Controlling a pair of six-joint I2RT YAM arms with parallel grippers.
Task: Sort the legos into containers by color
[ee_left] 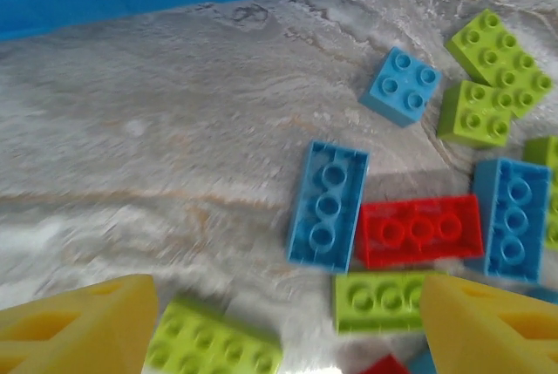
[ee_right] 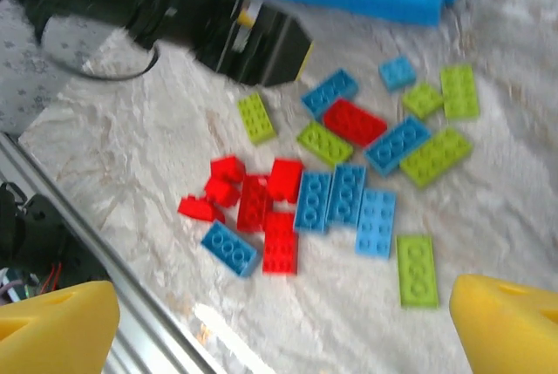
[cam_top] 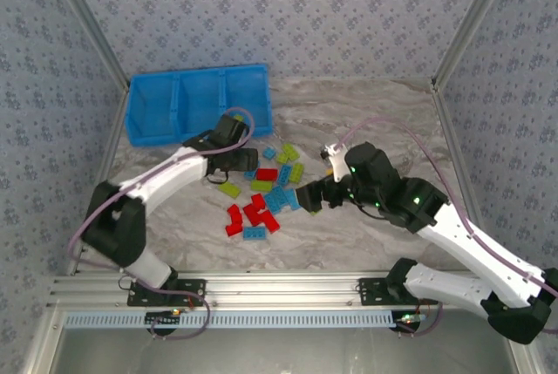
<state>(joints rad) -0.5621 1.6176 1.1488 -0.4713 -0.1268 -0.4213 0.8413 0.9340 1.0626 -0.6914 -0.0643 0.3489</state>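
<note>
Legos unsorted on worktop | left gripper jaws open by lime brick, likely pick | right gripper jaws open, empty

Marbled grey table, scattered legos at centre, blue containers far left

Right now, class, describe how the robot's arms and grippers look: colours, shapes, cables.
Both the left arm and right arm have white tubular links joined by bulky black joints, with a pale purple cable looping alongside. The left gripper and right gripper each carry two blocky yellow fingers.
</note>
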